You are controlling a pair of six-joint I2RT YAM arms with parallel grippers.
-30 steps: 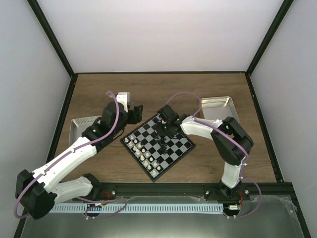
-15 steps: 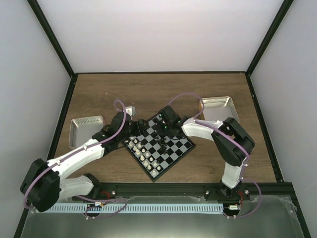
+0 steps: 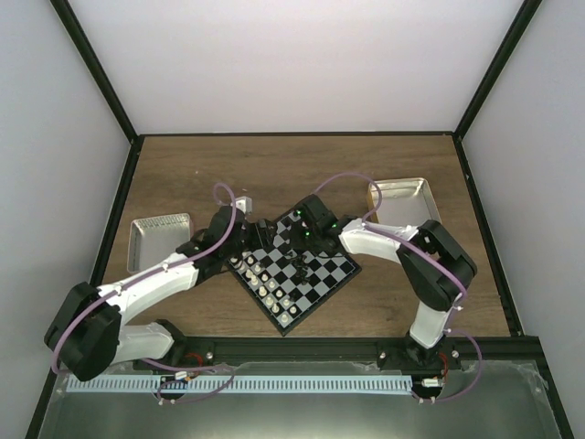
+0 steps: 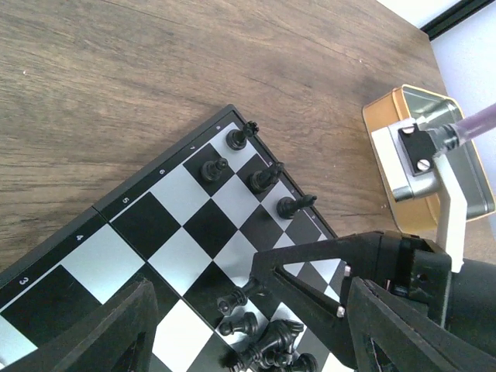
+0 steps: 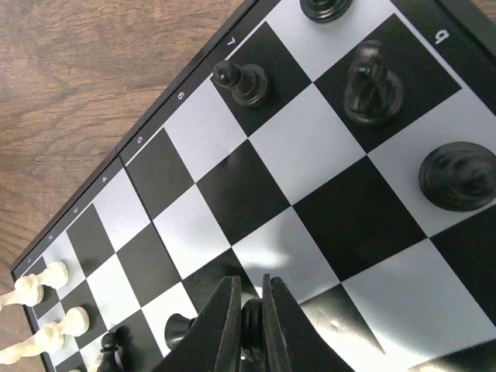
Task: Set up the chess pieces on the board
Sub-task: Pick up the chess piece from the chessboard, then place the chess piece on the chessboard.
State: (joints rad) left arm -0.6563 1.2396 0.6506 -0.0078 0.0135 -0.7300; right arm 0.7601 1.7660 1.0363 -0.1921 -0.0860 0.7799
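The board (image 3: 322,277) lies turned like a diamond at the table's middle. White chess pieces (image 3: 265,282) line its near-left side, and black chess pieces (image 3: 304,259) cluster near its centre. In the right wrist view my right gripper (image 5: 249,304) is shut on a small black piece (image 5: 253,319) just above the board (image 5: 325,147). Other black pieces (image 5: 246,84) stand along the far rows. My left gripper (image 4: 252,314) hangs open over the board's far-left part (image 4: 147,225), facing the right gripper's fingers (image 4: 310,267) and a heap of fallen black pieces (image 4: 271,345).
A metal tray (image 3: 157,236) sits left of the board and a second one (image 3: 402,199) at the back right. Both arms meet over the board's far corner, close together. Dark frame posts edge the wooden table.
My left gripper has swung from beside the left tray down over the board's far-left edge. My right gripper's jaws have closed on a black piece.
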